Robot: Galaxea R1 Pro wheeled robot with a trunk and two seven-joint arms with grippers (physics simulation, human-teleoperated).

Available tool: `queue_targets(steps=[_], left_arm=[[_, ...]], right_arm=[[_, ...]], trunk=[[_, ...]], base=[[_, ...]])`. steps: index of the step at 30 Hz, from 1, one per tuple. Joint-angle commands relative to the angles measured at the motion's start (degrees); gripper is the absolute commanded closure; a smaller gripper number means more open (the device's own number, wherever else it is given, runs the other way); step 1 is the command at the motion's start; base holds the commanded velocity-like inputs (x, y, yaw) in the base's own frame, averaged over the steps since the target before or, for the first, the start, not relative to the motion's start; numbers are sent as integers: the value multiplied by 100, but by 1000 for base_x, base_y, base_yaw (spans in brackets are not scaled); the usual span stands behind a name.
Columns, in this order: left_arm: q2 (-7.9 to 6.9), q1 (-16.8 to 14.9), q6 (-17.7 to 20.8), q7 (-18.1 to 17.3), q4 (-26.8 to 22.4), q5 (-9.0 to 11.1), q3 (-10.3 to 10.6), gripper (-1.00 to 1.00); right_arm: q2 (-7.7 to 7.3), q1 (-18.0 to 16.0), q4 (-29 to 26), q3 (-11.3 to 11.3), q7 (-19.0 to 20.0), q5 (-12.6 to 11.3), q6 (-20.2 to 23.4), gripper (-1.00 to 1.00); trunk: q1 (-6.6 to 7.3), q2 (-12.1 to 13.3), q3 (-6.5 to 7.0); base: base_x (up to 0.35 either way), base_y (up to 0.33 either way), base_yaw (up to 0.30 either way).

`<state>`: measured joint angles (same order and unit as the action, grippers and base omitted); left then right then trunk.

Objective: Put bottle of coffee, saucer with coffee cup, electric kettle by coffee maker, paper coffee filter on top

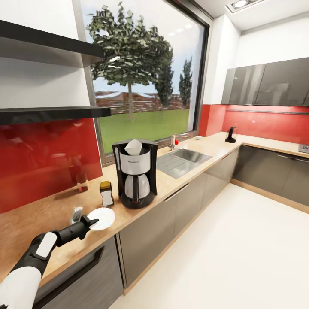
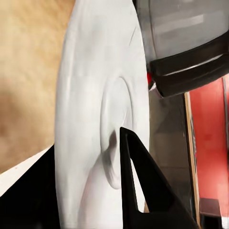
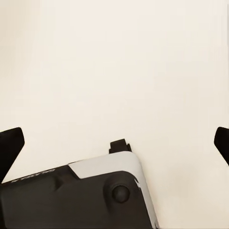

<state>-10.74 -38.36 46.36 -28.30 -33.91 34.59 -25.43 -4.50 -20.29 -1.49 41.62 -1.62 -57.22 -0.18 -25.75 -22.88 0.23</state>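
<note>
The black and silver coffee maker (image 1: 135, 177) stands on the wooden countertop (image 1: 51, 212) with a white paper filter (image 1: 134, 147) in its top. Just left of it is the bottle of coffee (image 1: 106, 193) with a gold lid. The white saucer (image 1: 103, 218) sits low over the counter near the front edge, left of the coffee maker. My left gripper (image 1: 91, 222) is shut on its rim. In the left wrist view the saucer (image 2: 95, 71) lies between the black fingers (image 2: 143, 191), the coffee maker (image 2: 186, 47) beyond. The black electric kettle (image 1: 231, 134) stands far down the counter. My right gripper (image 3: 114, 143) is open over the floor.
A sink (image 1: 182, 159) with a tap is set into the counter right of the coffee maker. A small clear glass (image 1: 77, 213) stands beside my left wrist, and a reddish jar (image 1: 82, 182) by the red backsplash. Dark shelves (image 1: 51, 113) hang above. A small white object (image 1: 198, 137) sits near the window.
</note>
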Motion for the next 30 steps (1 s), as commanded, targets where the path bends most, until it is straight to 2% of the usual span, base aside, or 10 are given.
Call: queue_targets(steps=[1,5,8,18,24,30], left_arm=[[2,-1,-39,-9,110,8,-26,100],[1,3,-561,-2,417,-18,-12,100],[5,3,-793,-1,653,-37,8,100],[24,4,-920,-17,1194,-48,20,100],[28,8,-935,-16,1252,-73,28,100],[28,12,-941,-13,1264,-75,29,100]], right_arm=[[-4,10,-6,48,-19,-53,-27,-100],[0,22,-2,48,-24,-53,-61,-100],[1,24,-1,48,-28,-53,-68,-100],[-2,25,0,48,-39,-53,-70,-100],[-4,25,0,48,-40,-53,-70,-100],[-2,25,0,48,-40,-53,-70,-100]], trunk=[[-3,-3,-2],[-3,-3,-2],[-3,-3,-2],[-3,-3,-2],[-3,-3,-2],[-3,-3,-2]], base=[[183,-60,0],[244,-94,0],[252,-107,0],[75,-20,0],[229,0,0],[33,0,0]])
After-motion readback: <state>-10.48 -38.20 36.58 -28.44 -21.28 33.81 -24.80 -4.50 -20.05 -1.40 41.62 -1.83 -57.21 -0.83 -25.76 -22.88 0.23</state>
